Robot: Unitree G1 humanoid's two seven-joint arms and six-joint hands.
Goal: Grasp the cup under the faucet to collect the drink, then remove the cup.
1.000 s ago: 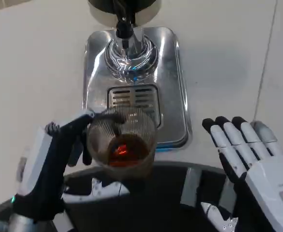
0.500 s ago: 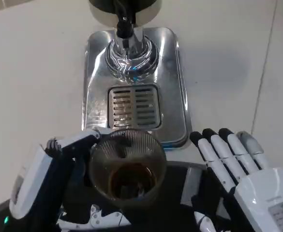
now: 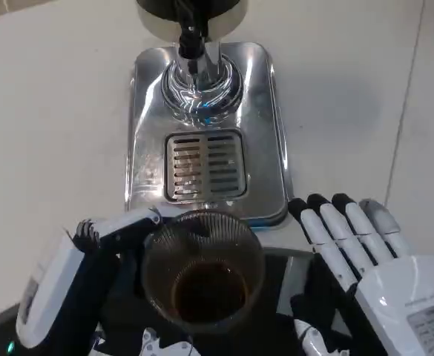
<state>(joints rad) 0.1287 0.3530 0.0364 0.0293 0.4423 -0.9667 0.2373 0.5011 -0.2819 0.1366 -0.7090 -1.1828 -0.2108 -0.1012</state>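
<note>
The left hand (image 3: 76,278) grasps one ribbed glass cup (image 3: 203,276), its fingers wrapped around the cup's near-left side. The cup is upright with dark drink in its bottom. Just to the cup's right, the right hand (image 3: 372,259) holds nothing, fingers straight and slightly apart. Beyond both hands lies one steel drip tray (image 3: 268,141) with one slotted grate (image 3: 204,165), and beyond that, one faucet (image 3: 191,41).

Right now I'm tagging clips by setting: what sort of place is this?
Probably a drinks station on a white tabletop: a shiny metal drip tray with a slotted grate sits below a faucet, and the left robot hand holds a ribbed glass cup of dark drink.
</note>
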